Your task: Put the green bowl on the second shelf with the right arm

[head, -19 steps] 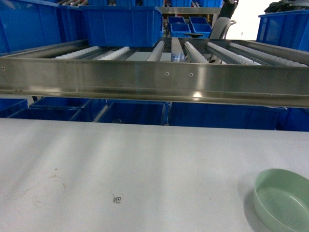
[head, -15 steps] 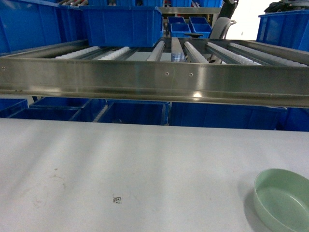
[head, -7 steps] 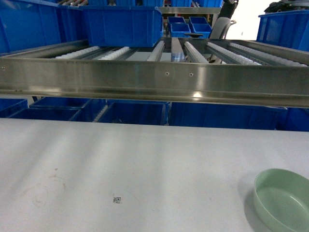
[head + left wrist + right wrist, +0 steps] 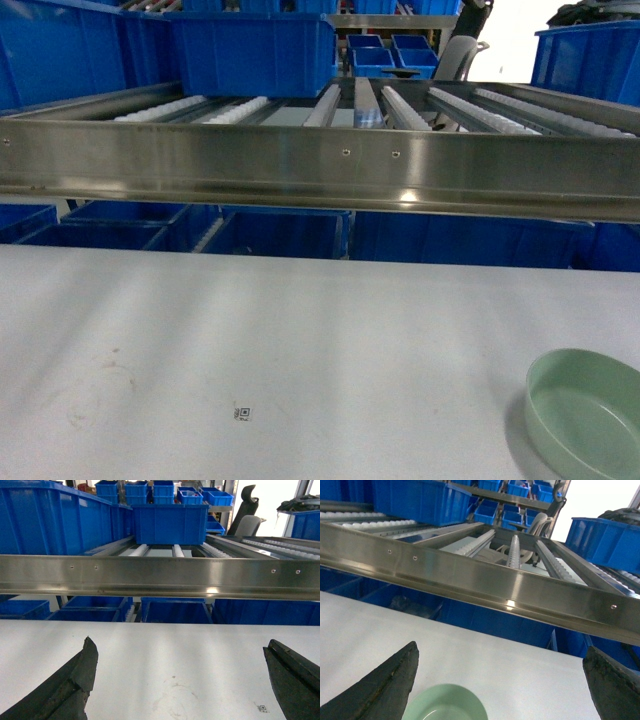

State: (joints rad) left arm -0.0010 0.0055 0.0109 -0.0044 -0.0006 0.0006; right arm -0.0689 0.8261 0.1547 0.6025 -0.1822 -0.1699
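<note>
Bowl (image 4: 583,411) sits upright on the white counter (image 4: 300,340) at its near right corner, empty, partly cut off by the frame edge in the head view. In the right wrist view the right hand (image 4: 500,680) hangs above and just behind it with fingers (image 4: 385,685) spread wide apart, nothing between them; the bowl's rim shows low between the fingers. The left hand (image 4: 180,680) is likewise spread wide over bare counter, holding nothing. The shelf (image 4: 400,105), with its roller rails, lies beyond a tall steel front rail (image 4: 320,165). Risks, as I judge them: the glossy, shallow rim may slip from a pinch or tilt in the grip; the bowl may skid off the near edge if nudged; and a low lift would knock bowl or wrist against the front rail. Set down across rollers, the bowl may roll away or tip into a gap.
</note>
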